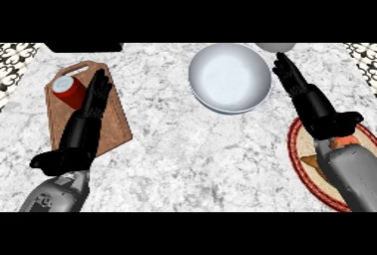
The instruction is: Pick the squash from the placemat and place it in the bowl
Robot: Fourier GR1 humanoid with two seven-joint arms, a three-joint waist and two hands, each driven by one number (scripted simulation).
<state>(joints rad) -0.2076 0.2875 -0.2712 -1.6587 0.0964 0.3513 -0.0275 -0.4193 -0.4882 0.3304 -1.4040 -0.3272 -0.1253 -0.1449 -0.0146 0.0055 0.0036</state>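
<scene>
Reach step: the right hand [305, 97], fingers straight, hovers above the counter between the bowl and the placemat [300, 164]; next it must close round the squash [344, 143].

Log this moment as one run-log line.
right hand: open, over counter beside bowl | squash: on placemat | bowl: no squash | left hand: open

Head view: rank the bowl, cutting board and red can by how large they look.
1. Cutting board, partly hidden by the left forearm.
2. Bowl, close to the board, so that order is unsure.
3. Red can, clearly smallest.
</scene>
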